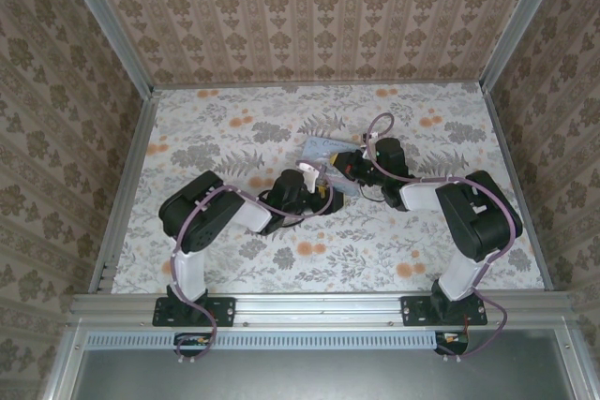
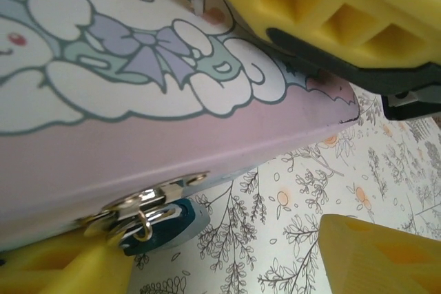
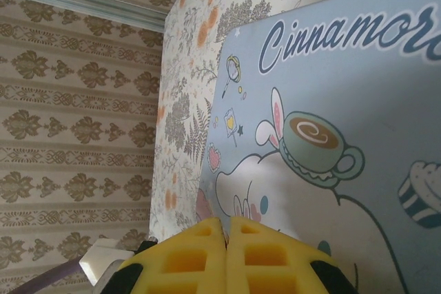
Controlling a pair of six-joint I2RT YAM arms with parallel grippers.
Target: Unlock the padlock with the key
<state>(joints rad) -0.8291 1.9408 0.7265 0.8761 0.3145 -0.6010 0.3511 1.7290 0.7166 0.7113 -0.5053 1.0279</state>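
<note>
Teal padlock hangs from the hasp on the cartoon tin, just above the counter. The right claw, fingers pressed together, sits over the lid; we judge it pins the tin. The left claw lies low, level with the hasp, fingers apart, one just beside the padlock. Both forearms angle inward. We cannot make out the key.

Brown damask walls around a floral-print tabletop, aluminium rail nearest.
</note>
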